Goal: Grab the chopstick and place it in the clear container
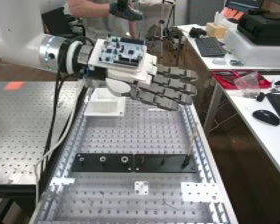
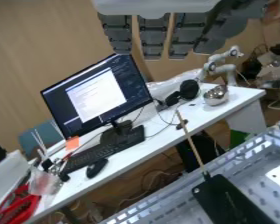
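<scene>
The hand is over the far part of the perforated bench, its fingers straight and pointing to the right in the high view. In the wrist view the hand shows its fingers extended, with nothing held. A thin wooden chopstick stands upright in a small holder at the right end of the black plate, nearer the bench's near end than the hand. The chopstick also rises from the black plate in the wrist view, apart from the fingers. I cannot make out the clear container.
A white open tray sits on the bench below the arm's wrist. White perforated plates lie near the bench's near end. Along the right runs a side table with a red tray, a mouse and keyboards.
</scene>
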Controlling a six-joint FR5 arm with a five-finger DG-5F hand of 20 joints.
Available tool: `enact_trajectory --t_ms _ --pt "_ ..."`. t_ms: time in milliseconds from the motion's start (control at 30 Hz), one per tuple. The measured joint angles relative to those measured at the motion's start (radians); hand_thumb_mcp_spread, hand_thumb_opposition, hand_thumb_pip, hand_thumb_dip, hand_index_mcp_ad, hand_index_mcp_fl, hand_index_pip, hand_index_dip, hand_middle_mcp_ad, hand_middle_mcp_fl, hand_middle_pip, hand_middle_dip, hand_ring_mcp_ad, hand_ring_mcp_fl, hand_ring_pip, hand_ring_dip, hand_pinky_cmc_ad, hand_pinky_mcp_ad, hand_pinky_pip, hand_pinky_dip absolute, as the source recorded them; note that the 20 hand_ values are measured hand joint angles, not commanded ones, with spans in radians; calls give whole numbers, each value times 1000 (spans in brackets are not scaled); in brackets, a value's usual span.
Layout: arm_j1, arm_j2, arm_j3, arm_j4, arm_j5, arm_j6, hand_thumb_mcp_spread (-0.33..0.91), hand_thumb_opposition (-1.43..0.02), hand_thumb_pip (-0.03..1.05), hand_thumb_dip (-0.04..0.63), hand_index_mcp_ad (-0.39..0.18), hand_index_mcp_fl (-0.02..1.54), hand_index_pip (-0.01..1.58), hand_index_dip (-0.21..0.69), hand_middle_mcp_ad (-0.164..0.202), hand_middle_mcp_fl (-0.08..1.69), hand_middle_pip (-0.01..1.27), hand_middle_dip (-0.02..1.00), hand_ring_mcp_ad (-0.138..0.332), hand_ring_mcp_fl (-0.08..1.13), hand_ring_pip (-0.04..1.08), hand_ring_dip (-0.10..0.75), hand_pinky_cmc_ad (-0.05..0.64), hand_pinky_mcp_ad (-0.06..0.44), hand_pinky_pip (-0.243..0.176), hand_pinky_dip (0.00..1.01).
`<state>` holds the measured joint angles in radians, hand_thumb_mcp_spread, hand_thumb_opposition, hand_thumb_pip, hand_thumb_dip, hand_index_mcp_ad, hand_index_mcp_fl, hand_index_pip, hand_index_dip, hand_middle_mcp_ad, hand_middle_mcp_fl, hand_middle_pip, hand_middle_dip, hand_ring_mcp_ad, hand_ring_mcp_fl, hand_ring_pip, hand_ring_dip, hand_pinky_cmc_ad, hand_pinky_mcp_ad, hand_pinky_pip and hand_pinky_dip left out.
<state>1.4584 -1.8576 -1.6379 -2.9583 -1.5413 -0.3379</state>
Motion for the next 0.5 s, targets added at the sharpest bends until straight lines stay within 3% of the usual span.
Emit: enact_trajectory --t_ms 133,167,200,233,333,500 --pt "-13 -29 -12 64 12 96 0 0 12 7 -38 3 7 19 63 23 16 42 68 16 14 16 33 51 -10 17" --pt "-14 -33 -14 71 17 110 24 -30 58 0 -38 7 5 19 63 23 19 42 68 16 14 19 35 51 -10 21" --pt "-17 -43 -17 91 29 145 72 -103 197 7 -37 3 7 19 63 23 30 42 73 16 16 19 42 51 -10 23" --pt "-20 -53 -20 109 39 177 115 -155 262 9 -35 2 7 19 66 17 38 42 82 16 16 19 44 54 -12 31" --pt "-28 -83 -27 163 62 265 129 -393 283 9 -12 2 3 19 65 21 66 40 122 17 24 16 129 101 -44 89" --pt "-38 -130 -39 253 104 395 164 -569 346 9 5 2 21 33 65 19 101 40 194 16 59 19 227 164 -75 152"
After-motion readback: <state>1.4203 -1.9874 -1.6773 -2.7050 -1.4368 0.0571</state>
